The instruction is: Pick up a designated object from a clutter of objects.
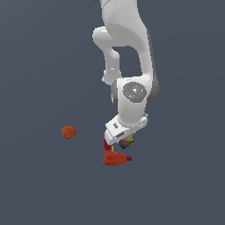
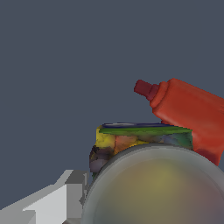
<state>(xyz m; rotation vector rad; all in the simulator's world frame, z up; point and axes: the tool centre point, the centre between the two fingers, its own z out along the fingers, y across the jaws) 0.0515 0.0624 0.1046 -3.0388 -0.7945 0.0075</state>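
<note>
The designated object, a small can (image 1: 128,142) with a multicoloured label, stands in the clutter of objects beside the red power drill (image 1: 115,157). My gripper (image 1: 124,138) hangs straight over the can, and the white hand hides most of it. In the wrist view the can's silvery-grey round top (image 2: 162,186) looms very close, with yellow, red and green bands (image 2: 131,139) beyond it. One grey finger (image 2: 72,192) sits right against the can's rim. The other finger is out of view, so I cannot tell how the jaws stand.
The drill (image 2: 192,113) lies just behind the can in the wrist view, almost touching it. An orange ball (image 1: 68,131) rests apart, towards the exterior view's left. The floor is plain dark grey.
</note>
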